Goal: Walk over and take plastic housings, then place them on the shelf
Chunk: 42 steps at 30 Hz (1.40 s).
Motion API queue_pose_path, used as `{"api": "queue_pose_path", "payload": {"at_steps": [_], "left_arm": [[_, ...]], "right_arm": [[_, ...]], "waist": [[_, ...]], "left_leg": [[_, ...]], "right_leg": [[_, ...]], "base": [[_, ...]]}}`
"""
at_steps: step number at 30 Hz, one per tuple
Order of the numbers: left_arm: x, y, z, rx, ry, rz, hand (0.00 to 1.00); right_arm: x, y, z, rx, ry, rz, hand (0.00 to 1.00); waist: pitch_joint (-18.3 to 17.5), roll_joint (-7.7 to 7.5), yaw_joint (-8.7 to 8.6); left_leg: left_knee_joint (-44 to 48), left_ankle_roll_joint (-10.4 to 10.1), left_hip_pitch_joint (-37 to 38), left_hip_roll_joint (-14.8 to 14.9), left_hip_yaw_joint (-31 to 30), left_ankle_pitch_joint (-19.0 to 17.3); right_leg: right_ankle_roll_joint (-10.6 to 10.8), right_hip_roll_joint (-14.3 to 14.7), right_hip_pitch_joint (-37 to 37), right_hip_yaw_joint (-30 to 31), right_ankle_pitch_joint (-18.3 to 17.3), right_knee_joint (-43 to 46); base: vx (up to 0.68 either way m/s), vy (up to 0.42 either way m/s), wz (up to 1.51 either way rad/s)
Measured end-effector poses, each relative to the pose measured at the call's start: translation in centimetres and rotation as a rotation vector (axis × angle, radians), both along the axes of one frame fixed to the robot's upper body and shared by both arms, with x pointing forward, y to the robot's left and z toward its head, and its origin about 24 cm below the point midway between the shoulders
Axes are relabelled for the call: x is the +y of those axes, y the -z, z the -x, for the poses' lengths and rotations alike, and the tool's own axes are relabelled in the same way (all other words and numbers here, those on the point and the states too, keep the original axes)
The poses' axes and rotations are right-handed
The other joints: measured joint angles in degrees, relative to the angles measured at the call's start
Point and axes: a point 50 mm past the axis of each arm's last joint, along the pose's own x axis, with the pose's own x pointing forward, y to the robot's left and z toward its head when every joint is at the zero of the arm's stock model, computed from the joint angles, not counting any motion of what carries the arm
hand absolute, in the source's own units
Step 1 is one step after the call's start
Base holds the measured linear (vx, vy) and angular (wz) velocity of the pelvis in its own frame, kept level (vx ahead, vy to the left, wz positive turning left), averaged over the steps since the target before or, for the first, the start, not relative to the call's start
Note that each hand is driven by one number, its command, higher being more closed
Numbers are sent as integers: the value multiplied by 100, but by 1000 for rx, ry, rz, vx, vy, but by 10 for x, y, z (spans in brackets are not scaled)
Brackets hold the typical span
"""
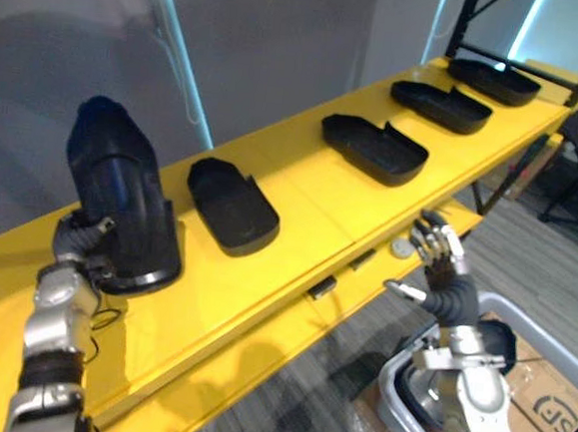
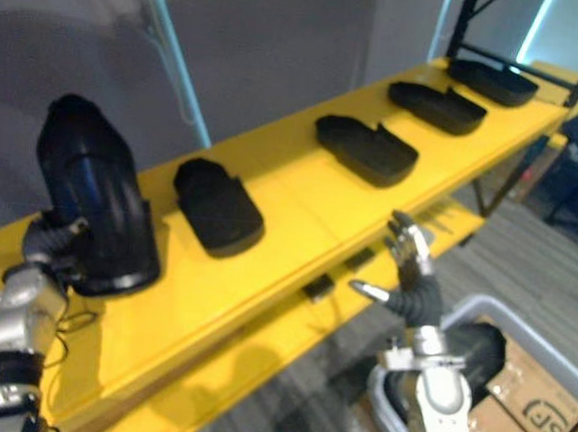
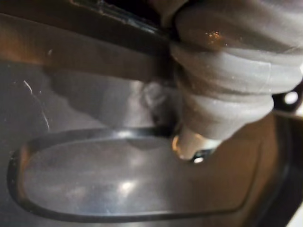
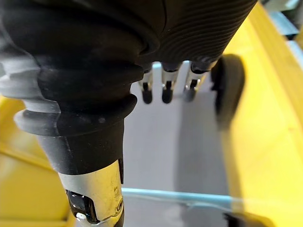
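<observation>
Long yellow shelf [image 1: 311, 193]: 4 flat black plastic housings [image 1: 232, 208]; a 5th upright black housing [image 1: 120, 195] at the left hand [image 1: 73, 239], grip unclear, could topple on release; right hand [image 1: 438, 253] splayed, empty.

Holding the left hand [image 1: 73, 238] up on a near-vertical forearm, and the right hand [image 1: 443, 264] raised (thumb out sideways) with fingers [image 1: 435, 238] straight and spread

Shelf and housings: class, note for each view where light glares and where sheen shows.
Left eye view: the shelf glares brightest near its front edge; a white glint sits on the rim of the far housing; a bluish sheen runs down the held housing. Left wrist view: soft pale highlights lie on that housing's glossy wall.
</observation>
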Motion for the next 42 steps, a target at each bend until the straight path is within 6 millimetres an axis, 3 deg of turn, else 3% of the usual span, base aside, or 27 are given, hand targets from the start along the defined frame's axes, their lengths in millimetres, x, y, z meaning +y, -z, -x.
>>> {"api": "queue_pose_path", "payload": {"at_steps": [4, 10, 15, 17, 20, 26, 33, 42], "left_arm": [[8, -2, -4, 33, -49, 40, 100], [10, 16, -3, 143, -83, 94, 100], [8, 24, -1, 204, -77, 104, 100], [4, 29, -2, 243, -56, 102, 100], [1, 36, -1, 287, -44, 103, 100], [3, 48, 6, 357, -39, 121, 100], [1, 50, 5, 376, 43, 92, 100], [0, 47, 2, 407, 130, 13, 100]], "right_arm": [[2, 6, 3, 38, -19, 13, 0], [12, 5, 2, 43, -130, 30, 0], [49, 1, -2, 22, -342, -25, 0], [73, -4, -3, 4, -457, -50, 0], [94, -9, -4, -17, -550, -50, 0], [108, -1, -7, 17, -574, -42, 0], [122, 4, -2, 38, -625, -28, 0], [125, 6, -2, 47, -650, -37, 0]], "waist": [[36, 82, -79], [35, 90, -95], [35, 89, 6], [34, 89, 50], [32, 84, 202], [26, 46, 463], [8, -10, 500], [-20, -64, 492]], "left_leg": [[1, 1, 2, 4, 8, 1], [2, -6, -5, 25, -38, 7], [2, 0, -14, 16, -119, 26], [2, 5, -56, 14, -264, 63], [2, 5, -144, 20, -427, 113], [2, 14, -205, 18, -563, 172], [0, 0, -208, 38, -705, 224], [0, -24, -214, 74, -688, 251]], "right_leg": [[1, 5, -5, 12, 2, -2], [0, 21, 6, 27, 1, -24], [-1, 19, 45, -39, 1, -23], [-4, 11, 104, -175, -3, -43], [-14, 17, 110, -333, -12, -43], [-19, 14, 143, -472, -16, -24], [-43, 16, 200, -605, -44, 19], [-58, 2, 93, -562, -109, 201]], "base": [[1, 5, -3], [1, 1, 1], [-5, 7, 10], [-15, 0, 28], [-30, -2, 25], [-15, 0, 14], [-19, 2, 9], [-1, 2, -1]]}}
